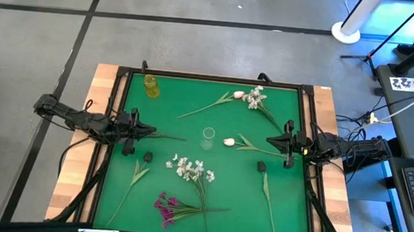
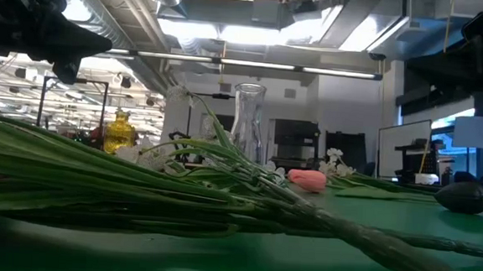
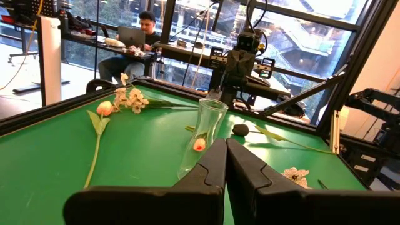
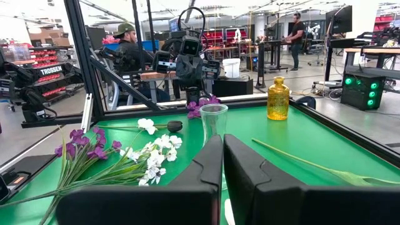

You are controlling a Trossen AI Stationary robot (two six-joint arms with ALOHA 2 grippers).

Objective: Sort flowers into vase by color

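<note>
Both grippers, left point(image 1: 149, 133) and right point(image 1: 270, 141), waited with fingers pressed together at opposite edges of the green table point(image 1: 282, 107), while the flowers point(image 1: 191, 170) lay scattered flat around the clear vase point(image 1: 207, 137) standing upright in the middle.

"TROSSEN" in white letters on dark arm link point(image 4: 55, 70), right wrist view. No other legible text found.
</note>
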